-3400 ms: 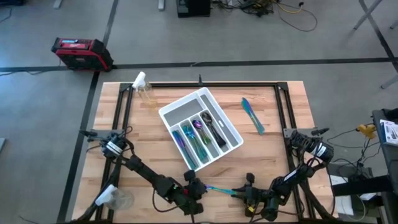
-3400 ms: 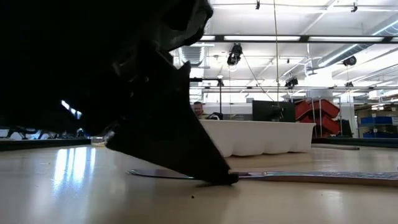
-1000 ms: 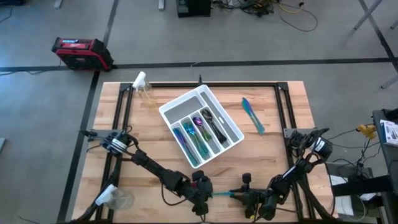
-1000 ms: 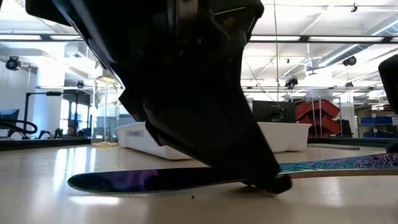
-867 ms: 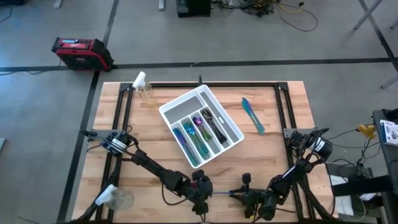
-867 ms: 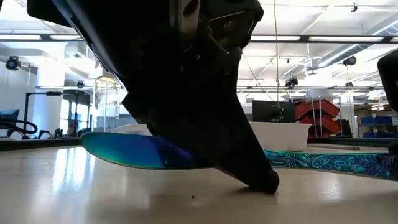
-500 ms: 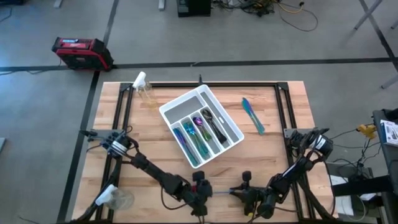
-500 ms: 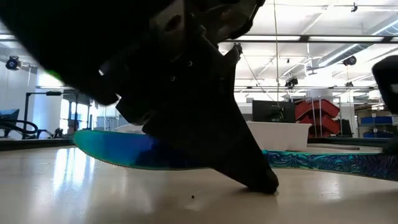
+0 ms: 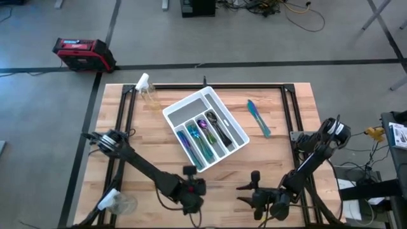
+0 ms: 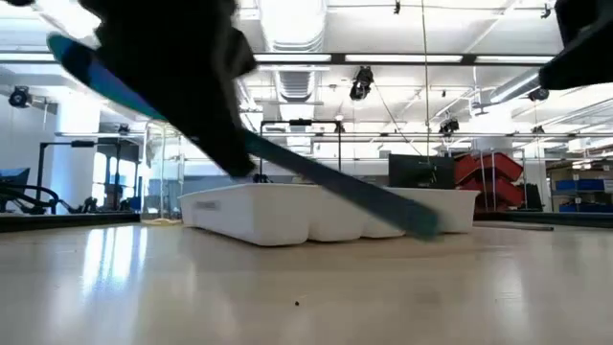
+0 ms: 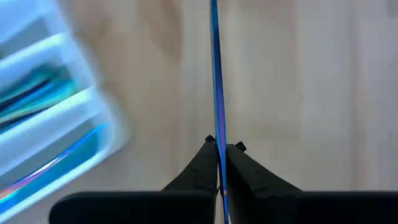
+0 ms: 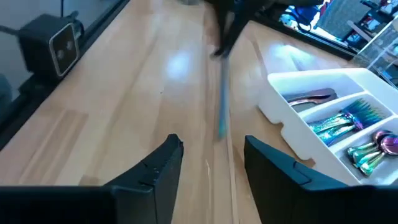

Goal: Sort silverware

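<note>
My left gripper (image 9: 193,187) hangs over the table's near middle, shut on a slim teal-blue knife (image 10: 316,177). The knife shows edge-on in the left wrist view (image 11: 215,74) and blurred in the right wrist view (image 12: 221,106). My right gripper (image 12: 211,149) is open to the right of it (image 9: 247,193), with nothing between its fingers. The white tray (image 9: 205,129) holds several iridescent and dark pieces of silverware. Another teal knife (image 9: 259,118) lies flat on the wood to the right of the tray. My left gripper pinches the knife's flat sides (image 11: 217,140) between its two fingers, about midway along its length (image 10: 251,153). The knife is lifted clear of the table and slants, one end high (image 10: 62,46) and the other low (image 10: 421,225).
A spray bottle (image 9: 145,88) stands at the far left of the table, and another at the near left corner. A black frame (image 9: 203,86) runs around the work area. A red case (image 9: 82,54) sits on the floor beyond the table.
My right gripper has let go of the knife and risen away from it. My left gripper has lifted the knife off the table and moved a little toward the left edge. The knife, which lay nearly flat, now slants in the air.
</note>
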Controlling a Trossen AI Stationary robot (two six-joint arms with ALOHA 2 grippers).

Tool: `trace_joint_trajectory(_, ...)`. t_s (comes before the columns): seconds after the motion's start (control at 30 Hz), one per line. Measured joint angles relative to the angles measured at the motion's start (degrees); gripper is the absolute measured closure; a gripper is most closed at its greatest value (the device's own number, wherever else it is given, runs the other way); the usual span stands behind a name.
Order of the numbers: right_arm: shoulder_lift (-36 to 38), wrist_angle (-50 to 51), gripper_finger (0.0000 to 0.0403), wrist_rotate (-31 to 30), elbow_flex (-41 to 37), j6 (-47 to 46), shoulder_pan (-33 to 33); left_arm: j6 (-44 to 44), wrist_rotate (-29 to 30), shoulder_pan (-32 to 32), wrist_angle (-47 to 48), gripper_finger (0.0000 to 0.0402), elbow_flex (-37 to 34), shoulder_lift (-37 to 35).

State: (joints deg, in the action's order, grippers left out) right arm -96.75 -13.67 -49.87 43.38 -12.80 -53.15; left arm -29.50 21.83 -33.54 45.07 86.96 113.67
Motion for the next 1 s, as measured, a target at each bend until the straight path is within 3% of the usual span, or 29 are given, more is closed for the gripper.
trace_joint_trajectory(0.17,0.42,2.22,0.0238,0.16,0.04,-0.17,0.25,3.6,0.23,2.79,10.9,0.0402,0.13,-9.63)
trace_joint_trajectory(0.37,-1.03,2.03,0.0245,0.19,-0.28,-0.68,1.37,11.92,-0.28,8.38,18.42,0.0402,-0.09,-16.43)
trace_joint_trajectory(0.53,-2.26,4.39,0.025,-0.11,-0.62,-3.94,2.12,25.04,-1.63,12.21,19.17,0.0401,-0.43,-15.02)
trace_joint_trajectory(0.67,-2.5,9.05,0.0247,-4.4,-0.81,-9.01,2.27,34.49,-1.44,14.09,19.5,0.0401,-0.61,-12.09)
trace_joint_trajectory(0.83,-2.45,15.32,0.0238,-10.33,-0.81,-16.12,2.24,45.12,3.08,14.62,19.91,0.0401,-1.27,-8.18)
trace_joint_trajectory(1.0,-2.45,20.93,0.0241,-13.21,-0.83,-24.49,3.74,52.82,3.94,14.79,19.56,0.0401,-3.69,-6.58)
